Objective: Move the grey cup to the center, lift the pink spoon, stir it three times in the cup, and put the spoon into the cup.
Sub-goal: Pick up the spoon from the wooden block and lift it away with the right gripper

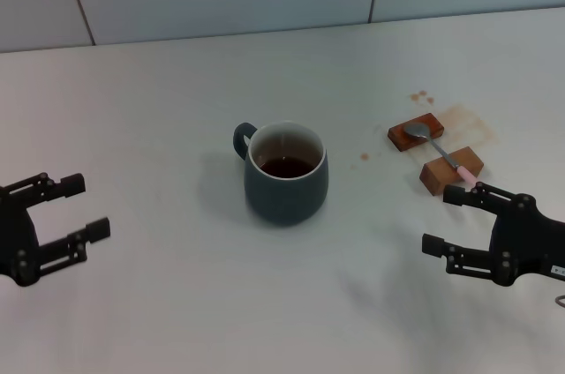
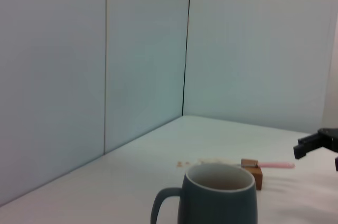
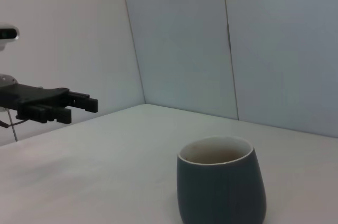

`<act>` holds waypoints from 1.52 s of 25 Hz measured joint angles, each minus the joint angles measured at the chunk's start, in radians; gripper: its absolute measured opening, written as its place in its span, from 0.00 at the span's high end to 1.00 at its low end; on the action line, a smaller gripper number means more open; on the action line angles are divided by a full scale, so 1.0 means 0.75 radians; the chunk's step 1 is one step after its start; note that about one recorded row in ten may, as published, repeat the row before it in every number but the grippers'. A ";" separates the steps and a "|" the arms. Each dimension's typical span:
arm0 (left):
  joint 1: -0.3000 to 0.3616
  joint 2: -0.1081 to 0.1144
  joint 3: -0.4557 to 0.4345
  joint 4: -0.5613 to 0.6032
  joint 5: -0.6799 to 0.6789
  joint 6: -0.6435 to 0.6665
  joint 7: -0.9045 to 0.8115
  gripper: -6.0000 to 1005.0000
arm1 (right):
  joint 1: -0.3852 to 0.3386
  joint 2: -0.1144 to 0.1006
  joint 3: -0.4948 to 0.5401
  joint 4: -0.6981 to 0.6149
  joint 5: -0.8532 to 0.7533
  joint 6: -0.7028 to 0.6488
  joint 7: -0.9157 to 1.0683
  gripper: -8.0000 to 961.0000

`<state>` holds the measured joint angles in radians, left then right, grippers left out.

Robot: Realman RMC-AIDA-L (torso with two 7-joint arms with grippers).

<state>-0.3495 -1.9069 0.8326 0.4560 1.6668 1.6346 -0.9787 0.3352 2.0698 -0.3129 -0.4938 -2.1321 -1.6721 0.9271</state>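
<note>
**A:** Where do things stand?

**B:** The grey cup (image 1: 286, 172) sits about mid-desk (image 1: 159, 83), dark liquid inside, handle turned away from me and to my left. The pink spoon (image 1: 440, 146) lies across two brown blocks (image 1: 436, 153) off to my right, bowl on the farther block, pink handle end over the nearer one. My right tool (image 1: 453, 219) hovers just short of that handle end with its fingers apart, holding nothing. My left tool (image 1: 78, 208) hangs low on the left, well away from the cup, fingers apart too.

**A:** So the spoon is next?

**B:** I judge so. The blocks raise the handle off the desk, so I'd bring the right tool in around the pink end and close across its thin width, not near the metal bowl.

**A:** Do the wrist cameras add anything?

**B:** The left wrist view shows the spoon side-on, its handle sticking out past a block. The right wrist view misses the spoon entirely. The head and left wrist views both show the brown stains (image 1: 468, 120) by the blocks.
</note>
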 joint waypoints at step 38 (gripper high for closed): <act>-0.039 -0.027 -0.013 0.017 0.022 -0.023 0.000 0.17 | -0.209 0.004 0.739 0.422 -0.024 0.123 1.336 0.14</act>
<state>-0.3784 -1.9274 0.8227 0.4684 1.6833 1.6174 -0.9784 0.1785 2.0725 0.2411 -0.1771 -2.1504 -1.5802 1.9287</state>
